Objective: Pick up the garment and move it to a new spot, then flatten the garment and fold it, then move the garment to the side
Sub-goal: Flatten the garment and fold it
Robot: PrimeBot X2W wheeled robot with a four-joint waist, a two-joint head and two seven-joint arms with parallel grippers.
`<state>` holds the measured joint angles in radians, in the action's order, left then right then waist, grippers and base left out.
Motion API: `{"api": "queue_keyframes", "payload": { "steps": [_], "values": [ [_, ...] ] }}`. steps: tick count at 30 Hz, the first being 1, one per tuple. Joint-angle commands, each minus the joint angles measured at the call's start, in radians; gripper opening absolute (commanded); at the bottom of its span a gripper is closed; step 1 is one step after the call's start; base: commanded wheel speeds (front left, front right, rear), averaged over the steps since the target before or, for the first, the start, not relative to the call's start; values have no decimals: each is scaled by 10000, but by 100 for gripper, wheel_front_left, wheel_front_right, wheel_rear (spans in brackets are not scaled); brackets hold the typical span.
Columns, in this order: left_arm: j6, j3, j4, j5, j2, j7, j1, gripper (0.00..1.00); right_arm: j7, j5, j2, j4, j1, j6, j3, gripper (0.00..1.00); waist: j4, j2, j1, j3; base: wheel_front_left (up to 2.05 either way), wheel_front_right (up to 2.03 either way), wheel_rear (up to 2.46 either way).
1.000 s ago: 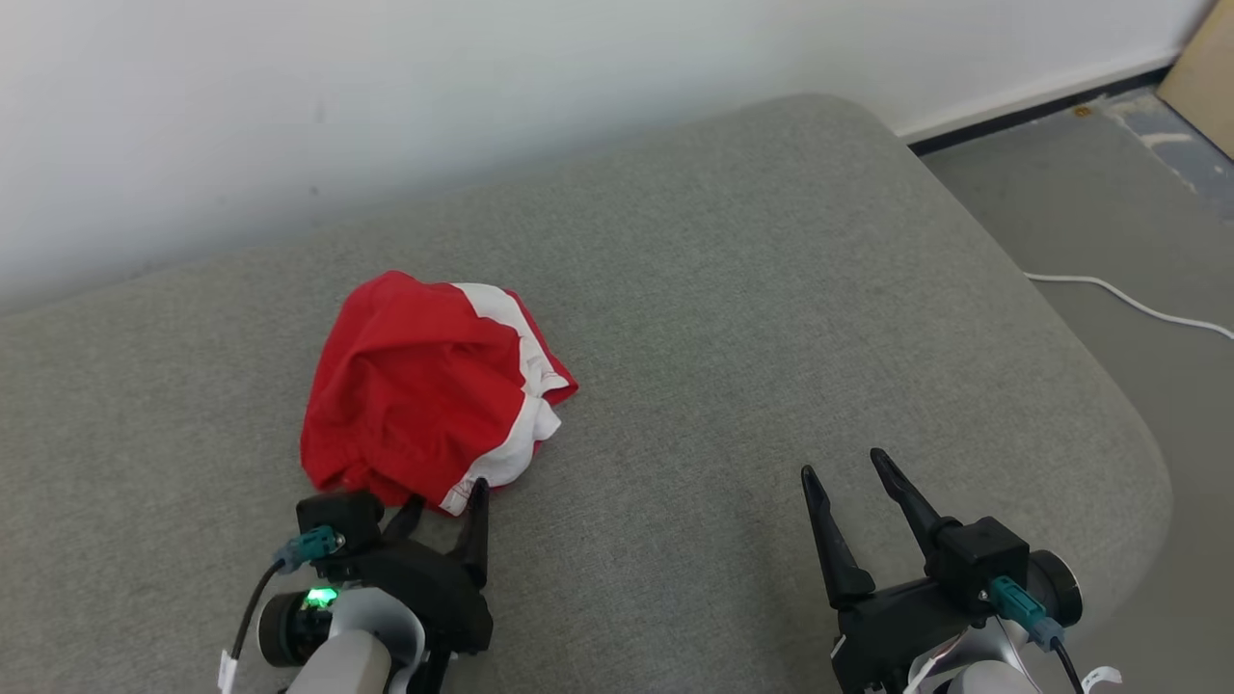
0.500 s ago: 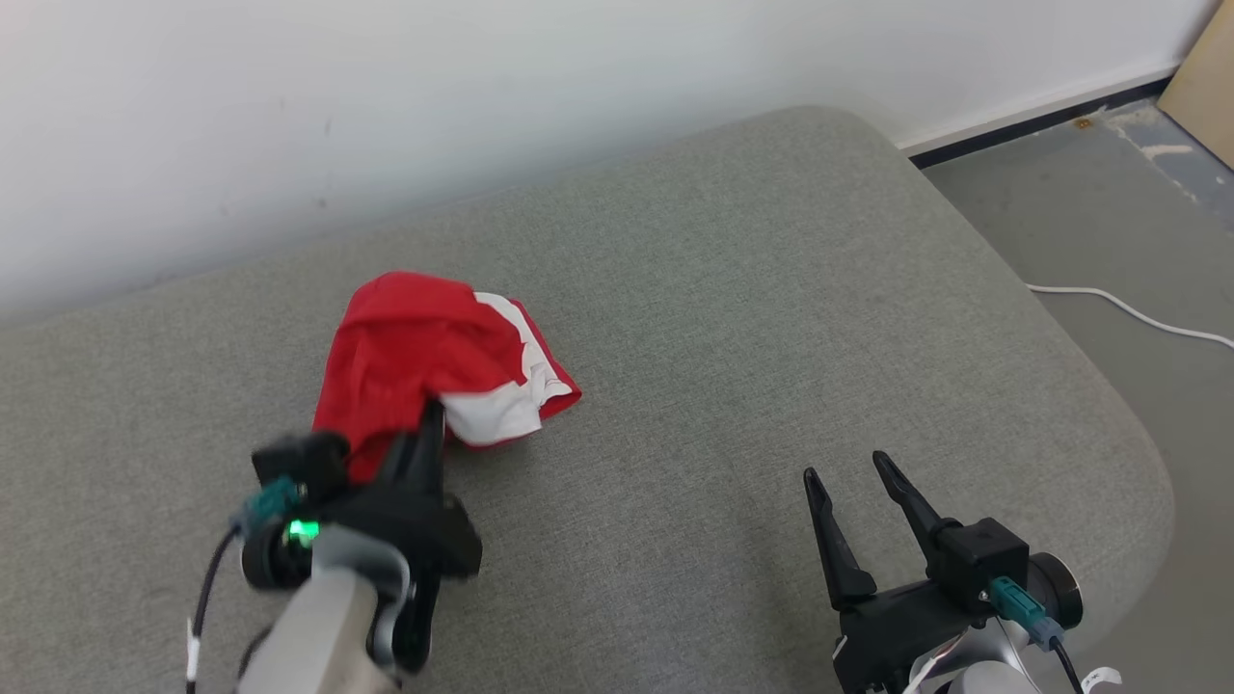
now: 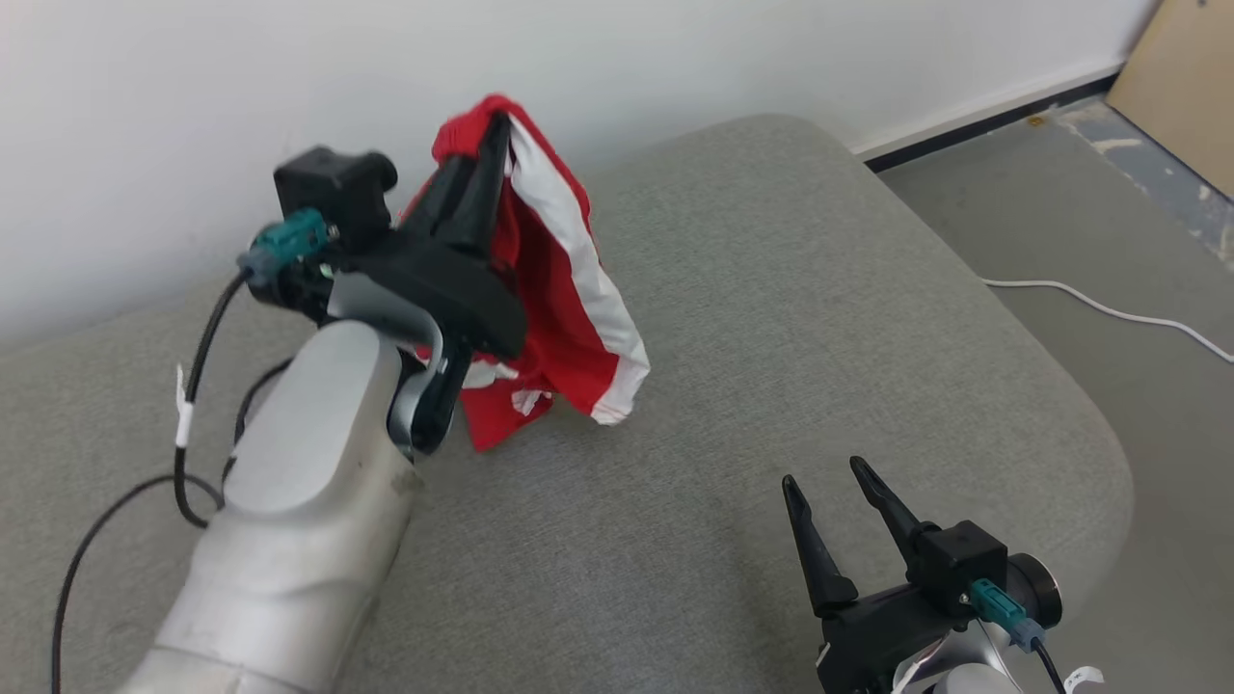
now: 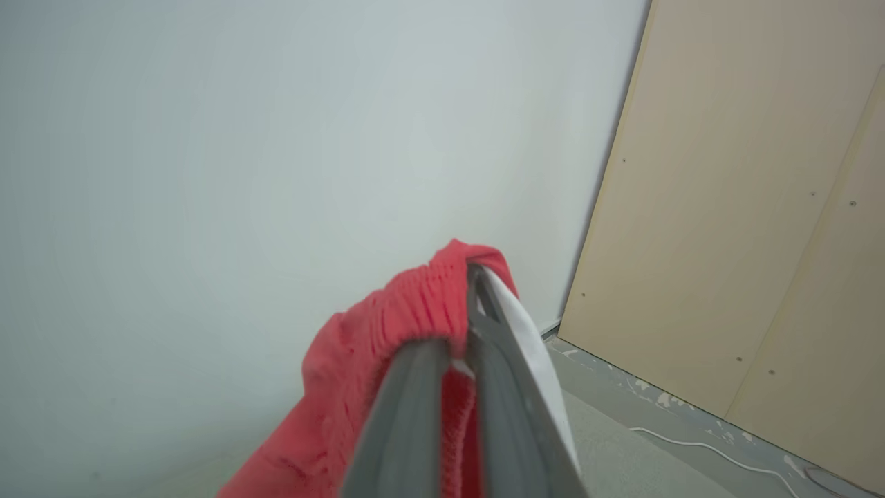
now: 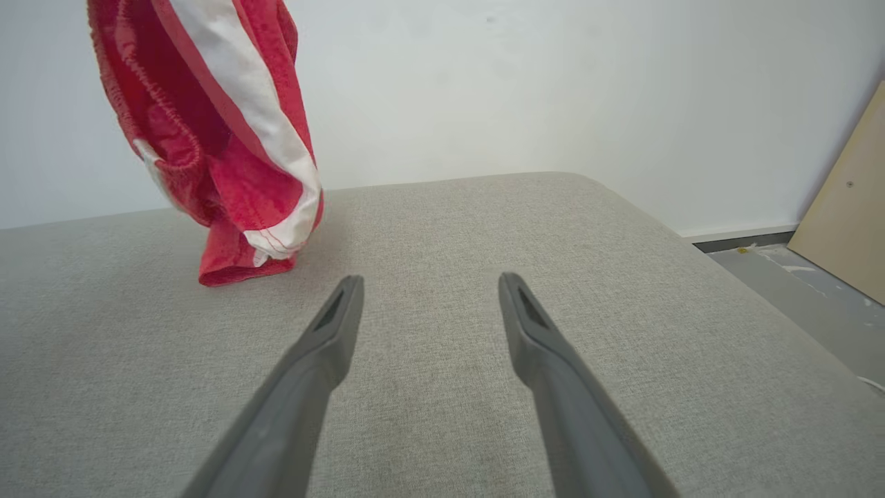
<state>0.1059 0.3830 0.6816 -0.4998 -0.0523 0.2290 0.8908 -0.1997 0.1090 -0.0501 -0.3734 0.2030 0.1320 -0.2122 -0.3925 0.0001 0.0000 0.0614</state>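
1. One grey upholstered seat (image 3: 819, 318) lay beneath both end effectors. Its broad bare stretch ran to the right of the left one, probably the free room for setting the cloth down in a new spot.
2. One garment (image 3: 559, 289), red with a white stripe, hung straight down from the left end effector (image 3: 499, 125). It was caught at its gathered elastic edge, so its weight drew it out lengthwise. Its lowest fold appeared to touch the seat.
3. The left end effector's fingers were pressed together, pinching that edge. It was raised high above the seat, likely to lift the cloth clear for carrying.
4. The right end effector (image 3: 823, 472) was spread and empty, low over the seat. The garment hung ahead and to its left, well apart, and it seemingly waited for the flattening.
5. One white cable (image 3: 1089, 304) lay on the floor, off the seat to the right of the right end effector.
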Motion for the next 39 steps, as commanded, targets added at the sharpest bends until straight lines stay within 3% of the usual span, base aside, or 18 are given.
{"api": "queue_keyframes", "payload": {
  "steps": [1, 5, 11, 21, 26, 32, 33, 34, 39],
  "values": [
    [52, 45, 80, -105, -10, 91, 372, 0, -45, 48, -2, -15, 93, -25, -20, 100, -258, -1, 0, 23, 0, 0, 0],
    [151, 375, 177, -656, -5, 175, 572, 0, -88, 69, 1, -38, 80, -25, 69, 100, -302, -1, 0, 137, 0, 0, 0],
    [73, 865, 564, -1496, -14, 80, -689, 0, -128, -3, 1, -94, -73, -25, 287, 100, 185, -1, 0, 192, 0, 0, 0],
    [-199, 1022, -250, -1795, -1133, -313, -4220, 0, 95, -315, -1, 146, -397, -25, 594, 100, 1899, -1, 0, -125, 0, 0, 0],
    [-679, 1092, -940, -1625, -1677, -674, -5105, 0, 202, -210, -1, 328, -472, -25, 496, 100, 2432, -1, 0, -216, 0, 0, 0],
    [-1346, 982, -1545, -1544, -2108, -919, -5719, 0, 296, -117, -4, 439, -423, -25, 349, 100, 2554, -1, 0, -196, 0, 0, 0],
    [-1420, 961, -1615, -1567, -2149, -911, -5829, 32, 280, -115, -5, 436, -424, -25, 344, 100, 2550, -1, 0, -193, 0, 0, 0],
    [-1494, 957, -1665, -1556, -2203, -906, -5931, 100, 272, -109, -4, 429, -431, -25, 343, 100, 2541, -1, 0, -195, 0, 0, 0],
    [-1825, 825, -1925, -1515, -2369, -560, -6447, 100, 287, -210, -4, 424, -542, -25, 552, 100, 2467, -1, 0, -281, 0, 0, 0]
  ]
}}
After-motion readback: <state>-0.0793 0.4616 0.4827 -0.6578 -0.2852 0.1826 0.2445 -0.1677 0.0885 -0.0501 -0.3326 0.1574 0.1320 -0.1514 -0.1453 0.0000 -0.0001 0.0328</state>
